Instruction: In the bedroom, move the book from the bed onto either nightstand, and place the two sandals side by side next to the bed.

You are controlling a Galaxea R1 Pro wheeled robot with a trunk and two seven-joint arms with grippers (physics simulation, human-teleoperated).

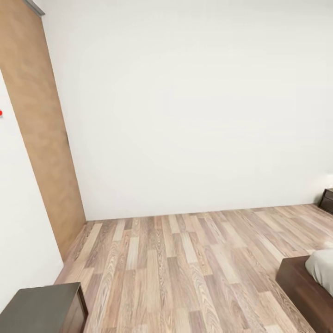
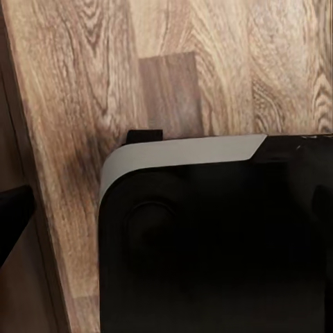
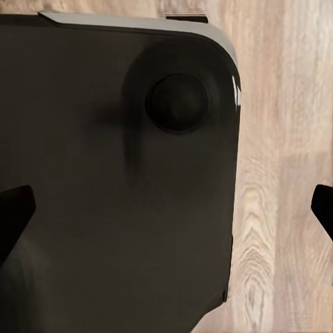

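Observation:
A corner of the bed [image 1: 300, 286] shows at the lower right of the head view: dark brown frame with pale grey mattress on it. A nightstand [image 1: 327, 200] stands against the far wall at the right edge, partly cut off. The book and the sandals are out of view. In the left wrist view my left gripper [image 2: 166, 215] hangs over the robot's dark base, one fingertip [image 2: 12, 214] at the frame's edge. My right gripper [image 3: 166, 208] is open, its fingertips [image 3: 14, 215] wide apart over the base, nothing between them.
Wood plank floor [image 1: 185, 268] stretches from me to the white wall. A tan door panel [image 1: 41, 138] stands on the left wall. A dark cabinet [image 1: 41, 307] sits close by at the lower left. The robot's black base [image 3: 118, 173] lies under both grippers.

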